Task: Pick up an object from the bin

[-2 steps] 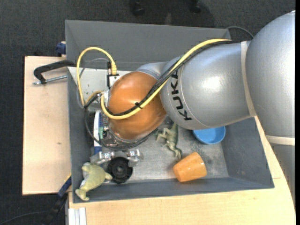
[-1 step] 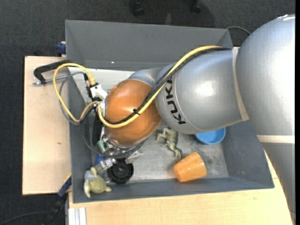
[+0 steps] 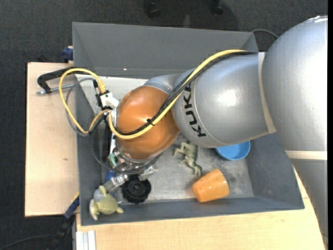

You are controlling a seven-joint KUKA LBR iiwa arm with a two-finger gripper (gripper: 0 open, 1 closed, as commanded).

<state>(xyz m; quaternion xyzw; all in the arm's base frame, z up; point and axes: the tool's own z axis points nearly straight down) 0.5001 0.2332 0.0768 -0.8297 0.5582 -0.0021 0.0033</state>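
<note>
Light wooden boards lie along the left and front sides of the grey metal bin [image 3: 156,48]; the tool [image 3: 123,174] is hanging over a black round disc [image 3: 137,190], its spread hidden.

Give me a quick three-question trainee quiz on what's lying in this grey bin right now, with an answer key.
1. True or false: the orange plastic cup stands upright in the grey metal bin.
2. Which thing lies nearest the gripper? A) the round black disc-shaped part B) the blue plastic bowl C) the orange plastic cup
3. Fill in: in the camera view, the pale green toy figure lies in the bin's lower-____ corner.

Key: 1 false, it lies on its side. 2 A. 3 left.
</note>
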